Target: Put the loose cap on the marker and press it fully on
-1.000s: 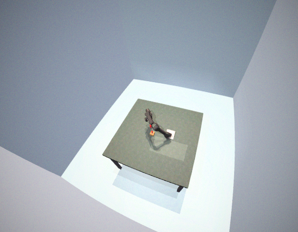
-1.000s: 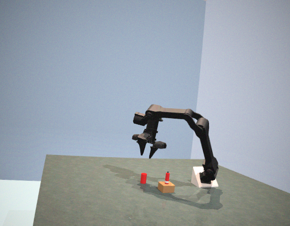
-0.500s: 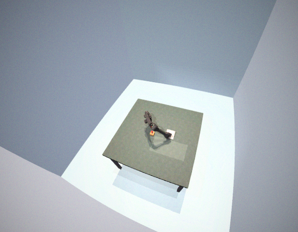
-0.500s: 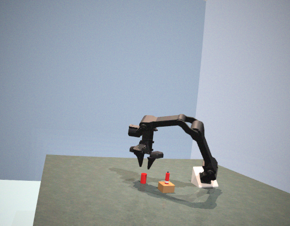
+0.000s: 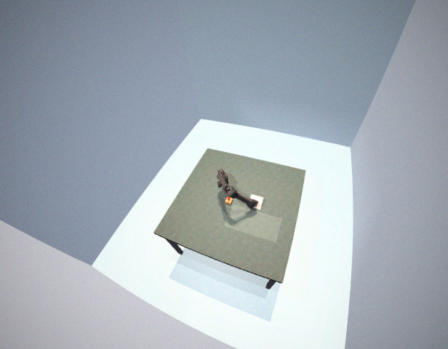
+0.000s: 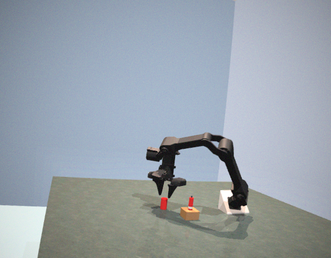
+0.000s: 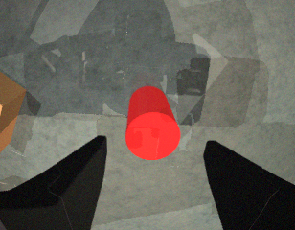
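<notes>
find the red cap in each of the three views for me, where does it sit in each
Top: the cap is not visible; the arm covers that spot, just up-left of the holder block.
Exterior: the cap stands upright on the table, lower centre, left of the holder block, just under the open gripper.
Wrist: the cap sits at centre, between and beyond the two dark fingers.
Shared landmark: the orange holder block, at the wrist view's left edge.
</notes>
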You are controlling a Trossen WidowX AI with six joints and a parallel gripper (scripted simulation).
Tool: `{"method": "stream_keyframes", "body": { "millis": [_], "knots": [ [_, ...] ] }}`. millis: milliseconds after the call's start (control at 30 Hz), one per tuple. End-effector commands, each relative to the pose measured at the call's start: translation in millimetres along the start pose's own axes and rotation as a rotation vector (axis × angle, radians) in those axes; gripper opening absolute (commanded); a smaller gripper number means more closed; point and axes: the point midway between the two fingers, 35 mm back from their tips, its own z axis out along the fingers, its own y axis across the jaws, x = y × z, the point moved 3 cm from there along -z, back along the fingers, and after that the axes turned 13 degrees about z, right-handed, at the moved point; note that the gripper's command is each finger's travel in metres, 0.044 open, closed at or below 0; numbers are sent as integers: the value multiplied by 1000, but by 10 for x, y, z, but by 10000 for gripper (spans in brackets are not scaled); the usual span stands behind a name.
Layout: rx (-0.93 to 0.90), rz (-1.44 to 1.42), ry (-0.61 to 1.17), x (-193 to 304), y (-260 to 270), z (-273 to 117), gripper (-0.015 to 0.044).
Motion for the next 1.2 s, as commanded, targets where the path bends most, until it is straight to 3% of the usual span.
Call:
{"method": "stream_keyframes", "body": {
  "millis": [0, 833, 967, 1167],
  "knots": [
    [-7, 7, 1, 0, 10, 78, 248],
    [-9, 6, 1, 3, 20, 451, 248],
    [-9, 6, 1, 0, 18, 451, 143],
    [-9, 6, 1, 0, 18, 451, 103]
  ]
}}
